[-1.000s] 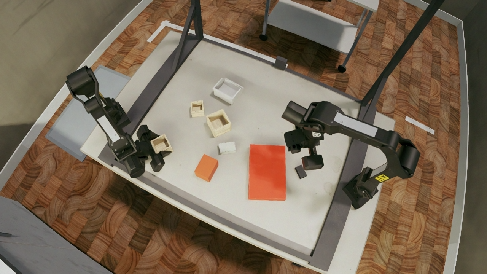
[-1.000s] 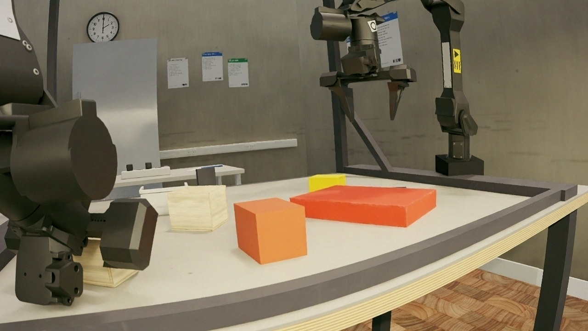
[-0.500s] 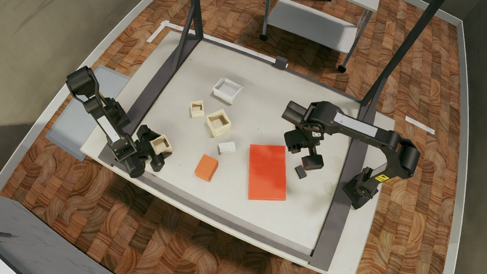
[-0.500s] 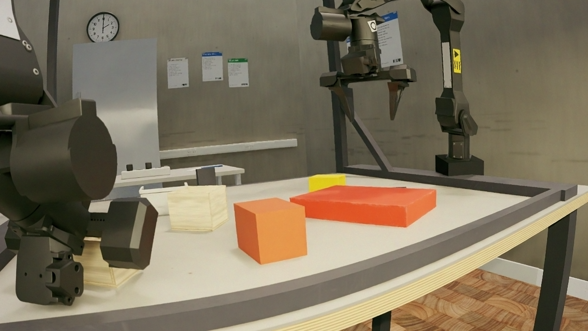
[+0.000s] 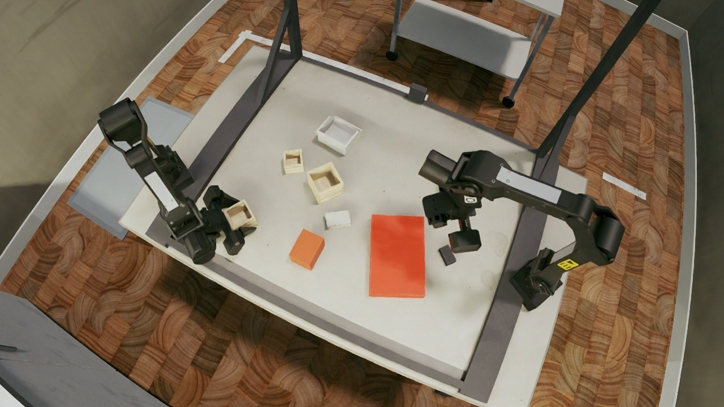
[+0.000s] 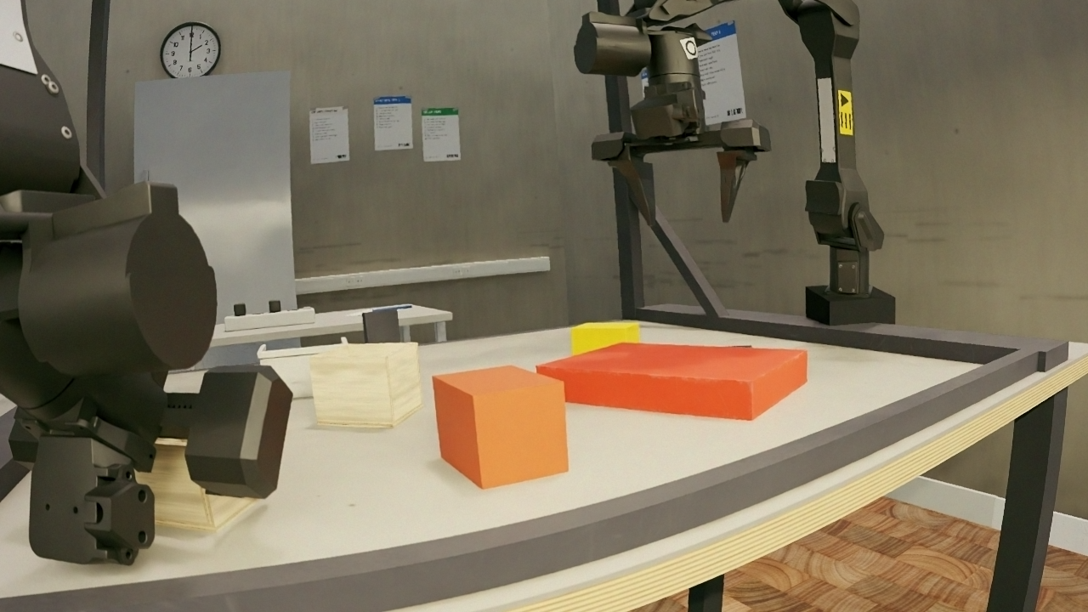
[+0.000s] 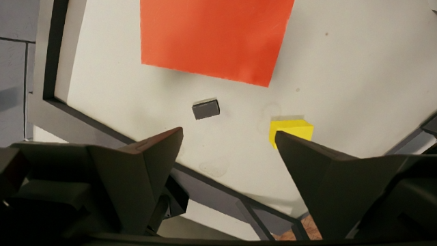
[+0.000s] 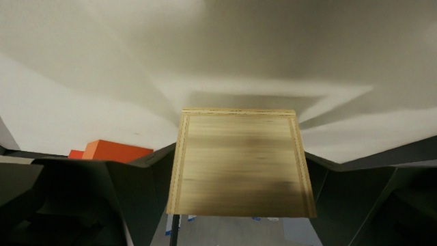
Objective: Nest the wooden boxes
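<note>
The largest wooden box [image 5: 328, 194] [image 6: 365, 388] stands open side up near the table's middle. The smallest wooden box [image 5: 293, 169] stands open side up beside it. The middle-sized wooden box [image 5: 248, 219] [image 6: 182, 480] [image 8: 240, 164] rests on the table with its opening up; whether it sits quite flat I cannot tell. My right gripper [image 5: 241, 215] [image 8: 230, 145] is open, its fingers around that box; its fingertips are partly hidden. My left gripper [image 5: 450, 226] [image 6: 688, 218] [image 7: 229, 133] is open and empty, high above the table, away from the boxes.
A white tray [image 5: 328, 141] and a white block [image 5: 337, 220] lie near the boxes. An orange block [image 5: 306, 249] [image 6: 501, 426] [image 8: 119, 152], a red slab [image 5: 397, 255] [image 6: 669, 380] [image 7: 215, 37], a dark block [image 5: 447, 255] [image 7: 206, 109] and a yellow block [image 6: 604, 337] [image 7: 295, 126] also lie on the table.
</note>
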{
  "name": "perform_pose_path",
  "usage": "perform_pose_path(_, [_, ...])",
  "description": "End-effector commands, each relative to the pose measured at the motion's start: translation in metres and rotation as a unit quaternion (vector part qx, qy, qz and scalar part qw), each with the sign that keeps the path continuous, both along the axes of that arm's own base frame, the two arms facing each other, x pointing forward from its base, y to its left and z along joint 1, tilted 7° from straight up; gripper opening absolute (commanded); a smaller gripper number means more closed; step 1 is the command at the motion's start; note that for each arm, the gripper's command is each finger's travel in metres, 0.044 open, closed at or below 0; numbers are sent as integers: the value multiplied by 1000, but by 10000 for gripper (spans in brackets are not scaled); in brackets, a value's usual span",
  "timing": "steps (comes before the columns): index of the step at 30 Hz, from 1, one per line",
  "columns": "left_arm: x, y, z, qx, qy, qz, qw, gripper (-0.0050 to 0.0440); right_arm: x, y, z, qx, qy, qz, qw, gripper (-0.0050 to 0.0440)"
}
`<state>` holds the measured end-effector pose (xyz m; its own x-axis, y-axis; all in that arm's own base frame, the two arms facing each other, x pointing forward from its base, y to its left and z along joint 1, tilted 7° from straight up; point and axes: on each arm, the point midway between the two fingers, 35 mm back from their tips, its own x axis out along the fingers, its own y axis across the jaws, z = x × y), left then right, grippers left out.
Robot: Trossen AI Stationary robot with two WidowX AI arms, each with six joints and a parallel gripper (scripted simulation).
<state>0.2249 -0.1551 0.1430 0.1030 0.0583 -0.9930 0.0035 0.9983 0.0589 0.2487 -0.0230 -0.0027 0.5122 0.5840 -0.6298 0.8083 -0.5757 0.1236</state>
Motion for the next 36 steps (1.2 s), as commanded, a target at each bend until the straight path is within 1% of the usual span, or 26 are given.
perform_pose_path(1, [1, 0, 6, -7, -8, 2, 1000, 400, 1, -1, 1, 0, -3, 0, 1000, 400])
perform_pose_path(3, [1, 0, 6, -7, -8, 2, 1000, 400, 4, -2, 5, -12, -2, 0, 1000, 400])
perform_pose_path(9, [1, 0, 6, -7, -8, 2, 1000, 400, 4, 0, 24, -85, 49, -13, 995, 400])
perform_pose_path(13, [1, 0, 6, -7, -8, 2, 1000, 400, 4, 0, 28, -102, 61, -16, 993, 400])
perform_pose_path(16, [1, 0, 6, -7, -8, 2, 1000, 400, 4, 2, 41, -153, 98, -24, 983, 400])
perform_pose_path(18, [1, 0, 6, -7, -8, 2, 1000, 400, 4, 2, 41, -153, 98, -24, 983, 400])
perform_pose_path(20, [1, 0, 6, -7, -8, 2, 1000, 400, 3, 3, 48, -175, 111, -29, 978, 400])
perform_pose_path(23, [1, 0, 6, -7, -8, 2, 1000, 400, 3, 3, 51, -187, 121, -31, 974, 400])
perform_pose_path(27, [1, 0, 6, -7, -8, 2, 1000, 400, 2, 6, 67, -249, 166, -42, 953, 400])
perform_pose_path(30, [1, 0, 6, -7, -8, 2, 1000, 400, 1, 6, 66, -261, 183, -42, 947, 400])
perform_pose_path(33, [1, 0, 6, -7, -8, 2, 1000, 400, 1, 8, 75, -298, 213, -47, 929, 400])
perform_pose_path(35, [1, 0, 6, -7, -8, 2, 1000, 400, 1, 8, 75, -298, 213, -47, 929, 400])
perform_pose_path(36, [1, 0, 6, -7, -8, 2, 1000, 400, 0, 8, 80, -316, 225, -50, 920, 400])
